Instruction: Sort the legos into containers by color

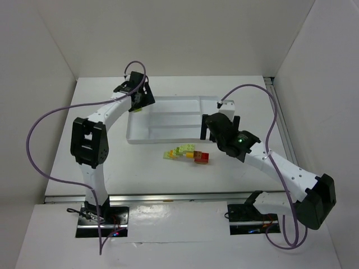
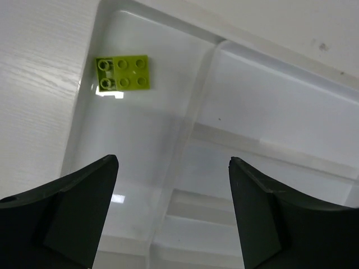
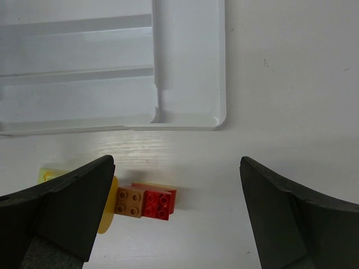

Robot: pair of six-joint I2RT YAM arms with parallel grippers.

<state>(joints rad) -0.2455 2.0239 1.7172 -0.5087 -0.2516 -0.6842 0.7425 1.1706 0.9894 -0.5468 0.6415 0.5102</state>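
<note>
Left gripper [image 2: 174, 165], right gripper [image 3: 176, 163], both agape, empty; one lime lego [image 2: 124, 73] in one tray [image 2: 280, 112].

The tray [image 2: 269, 112] is white plastic and really glossy, with glare spots and soft reflections all over its smooth floor and ridges. The table [image 2: 39, 84] under it is white too, but matt with a fine wood-grain texture. The green brick [image 2: 123, 73] is shiny moulded plastic. Same for the red brick [image 3: 158, 204], while the tan brick [image 3: 130, 202] touching it looks a bit duller. On the left gripper [image 2: 173, 162] the fingers [image 2: 67, 218] are black, matt and slightly grainy, and the right gripper [image 3: 177, 161] looks the same. The left arm [image 1: 109, 115] and right arm [image 1: 280, 167] have smooth white plastic shells with a faint sheen. The purple cable [image 1: 42, 120] looks smooth and rubbery.
</note>
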